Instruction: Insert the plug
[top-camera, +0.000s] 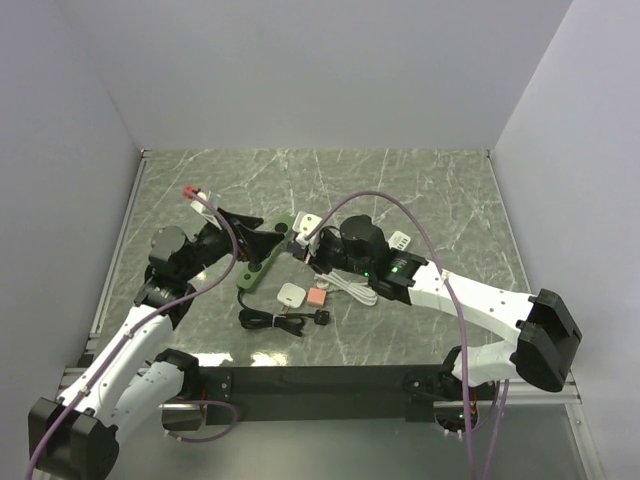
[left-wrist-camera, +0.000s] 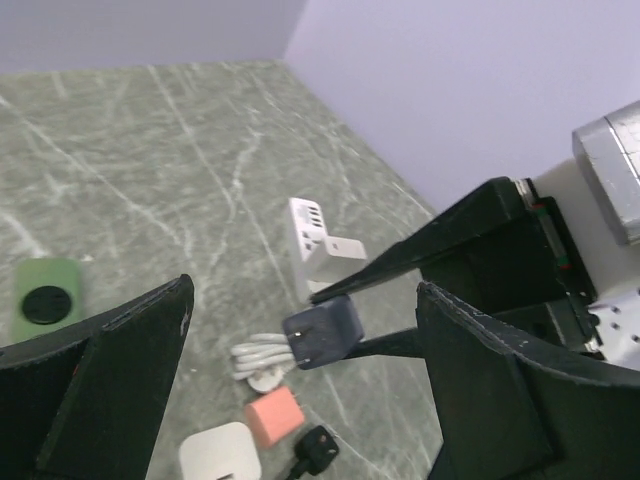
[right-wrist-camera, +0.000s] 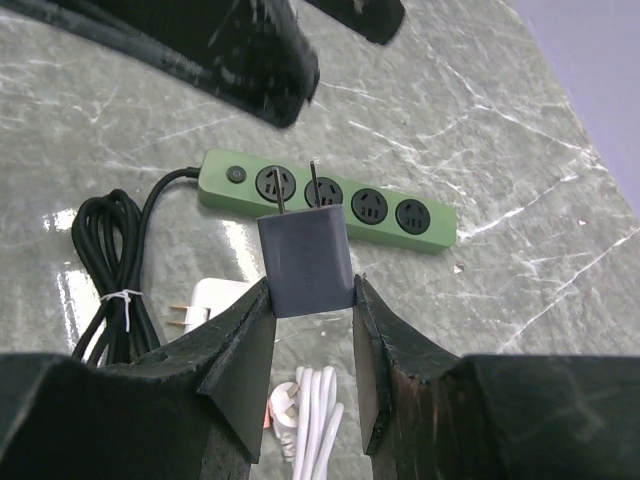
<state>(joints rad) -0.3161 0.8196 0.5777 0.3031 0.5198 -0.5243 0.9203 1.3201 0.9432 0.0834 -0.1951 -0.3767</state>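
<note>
A dark blue-grey plug (right-wrist-camera: 305, 262) sits between the pads of my right gripper (right-wrist-camera: 308, 290), which is shut on it. Its two prongs point at the green power strip (right-wrist-camera: 330, 200), still well above the sockets. The left wrist view shows the plug (left-wrist-camera: 322, 330) in the air, held by the right fingers. In the top view my right gripper (top-camera: 305, 246) is at the strip's (top-camera: 255, 270) right side. My left gripper (top-camera: 252, 240) is open above the strip, partly hiding it. In its own view the left gripper (left-wrist-camera: 300, 320) holds nothing, and the strip's end (left-wrist-camera: 45, 295) shows at the left.
A white charger (top-camera: 291, 295), a pink adapter (top-camera: 316, 297), a black cable (top-camera: 275, 320) and a coiled white cable (top-camera: 355, 290) lie in front of the strip. A white multi-socket cube (top-camera: 400, 240) lies to the right. A red-and-white piece (top-camera: 195, 195) is part of my left wrist.
</note>
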